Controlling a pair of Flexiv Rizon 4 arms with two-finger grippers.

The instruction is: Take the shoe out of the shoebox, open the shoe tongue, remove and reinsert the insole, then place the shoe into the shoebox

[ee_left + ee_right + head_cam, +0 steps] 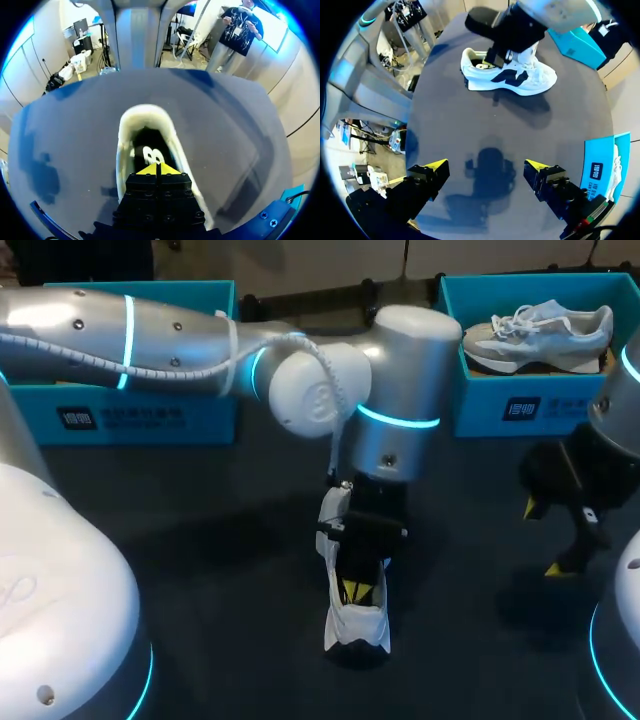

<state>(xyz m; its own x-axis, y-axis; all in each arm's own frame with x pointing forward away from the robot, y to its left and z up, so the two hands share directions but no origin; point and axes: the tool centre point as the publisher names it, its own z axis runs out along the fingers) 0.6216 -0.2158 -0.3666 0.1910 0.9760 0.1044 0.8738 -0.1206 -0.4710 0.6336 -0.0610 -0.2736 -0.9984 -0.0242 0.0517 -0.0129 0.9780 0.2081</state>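
A white shoe (356,622) with a dark side logo stands on the dark table (200,570), its heel toward the near edge. My left gripper (351,589) is shut, and its yellow tips are down inside the shoe's opening. In the left wrist view the tips (157,169) meet just over the insole (150,155), inside the shoe's white collar (145,112). Whether they pinch anything is hidden. My right gripper (546,538) hangs open over the table at the right, well away from the shoe (512,76). Nothing is between its fingers (486,167).
A teal shoebox (545,400) at the back right holds a second, grey-white shoe (540,332). Another teal box (140,415) stands at the back left, behind my left arm (120,335). The right box (602,167) lies close beside my right gripper.
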